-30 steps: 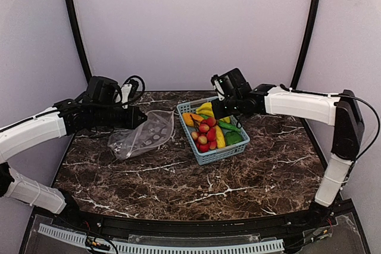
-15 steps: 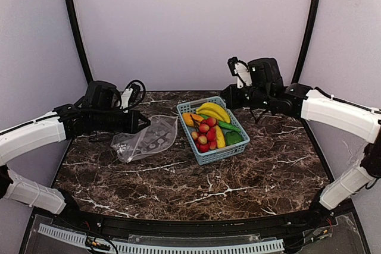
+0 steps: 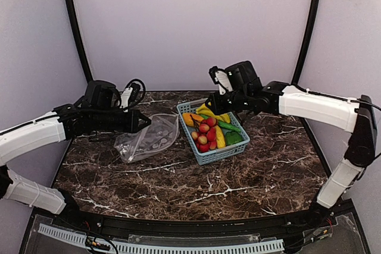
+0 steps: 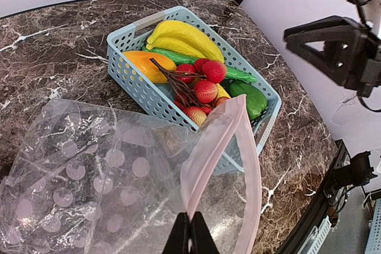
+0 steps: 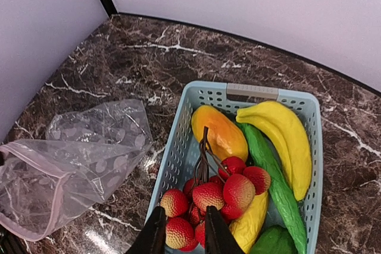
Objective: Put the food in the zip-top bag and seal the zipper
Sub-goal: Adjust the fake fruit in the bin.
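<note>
The left end effector [image 4: 190, 237], fully closed, pinches the zipper [image 4: 211, 147]. The right end effector [image 5: 181, 233], slightly open and empty, should descend straight onto the red fruits [image 5: 223, 191].

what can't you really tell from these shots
- Top view: fingertips of the right gripper are hidden under its own wrist, which also partly covers the yellow plastic bananas.
- Left wrist view: the clear dotted zip-top bag runs off the left and bottom edges.
- Right wrist view: the green toy vegetable is cut by the bottom edge; the red round fruits hide the floor of the light-blue lattice basket.
</note>
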